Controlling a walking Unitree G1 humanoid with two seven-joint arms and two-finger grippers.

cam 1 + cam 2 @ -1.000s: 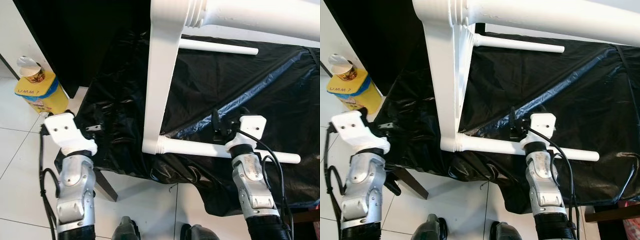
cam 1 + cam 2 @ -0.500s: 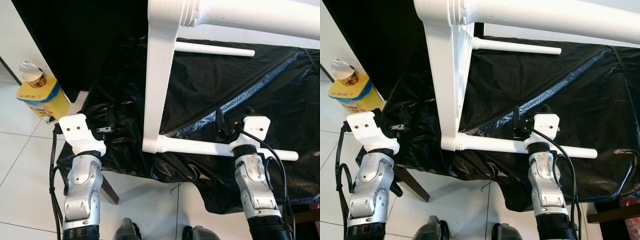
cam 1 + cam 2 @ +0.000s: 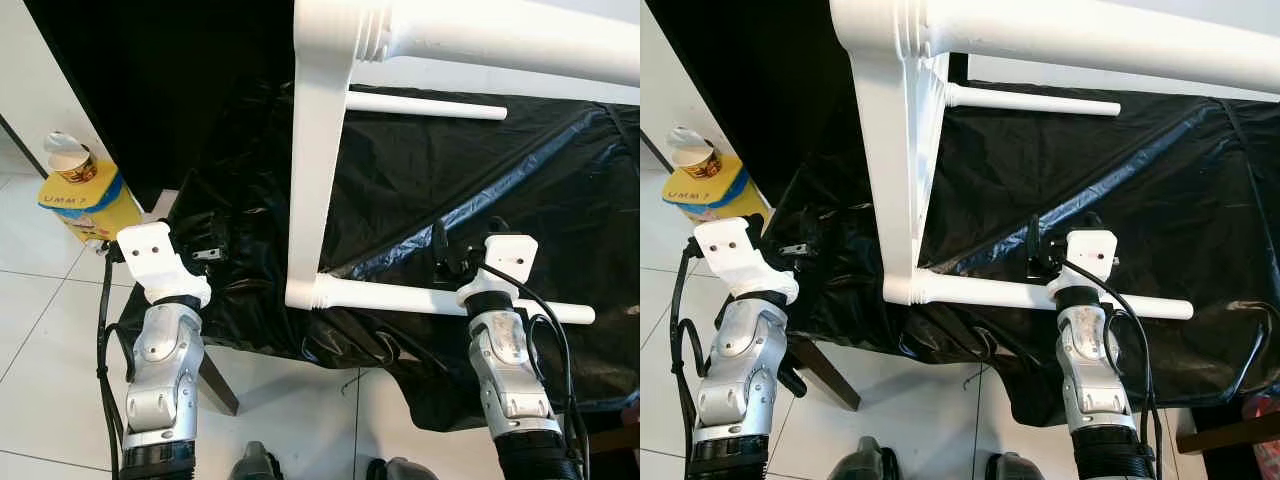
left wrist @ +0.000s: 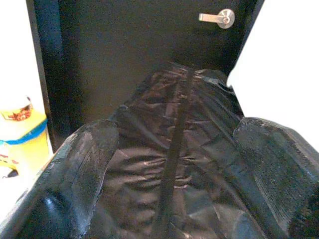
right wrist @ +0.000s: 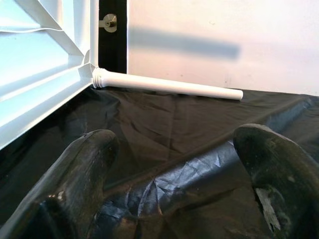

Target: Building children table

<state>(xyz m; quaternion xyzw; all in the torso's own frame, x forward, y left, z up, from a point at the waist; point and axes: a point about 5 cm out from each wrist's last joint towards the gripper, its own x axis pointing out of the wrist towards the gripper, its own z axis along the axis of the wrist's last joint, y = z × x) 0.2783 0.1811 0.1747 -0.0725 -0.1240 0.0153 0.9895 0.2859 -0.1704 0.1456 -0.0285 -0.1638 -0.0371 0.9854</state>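
Covering a low surface, a black plastic sheet (image 3: 440, 190) is spread out and hangs over the near edge toward the tiled floor (image 3: 40, 340). On it the white children table (image 3: 320, 140) lies on its side: the tabletop stands on edge, one thick leg runs across the top of the head views, and two thinner legs point toward the robot's right, the far leg (image 3: 430, 104) lying near the back of the sheet and the near leg (image 3: 450, 301) close to the front edge. Behind the sheet there is a black door (image 4: 139, 55) with a metal handle (image 4: 219, 18), and a white wall is beside it. The right gripper (image 5: 174, 164) is just beyond the near leg, its two fingers spread apart over the sheet and holding nothing. The left gripper (image 4: 174, 164) is at the left edge of the sheet, its fingers also wide apart and empty. A yellow container (image 3: 85, 195) with a small cup (image 3: 70, 160) on top stands on the floor, to the left.
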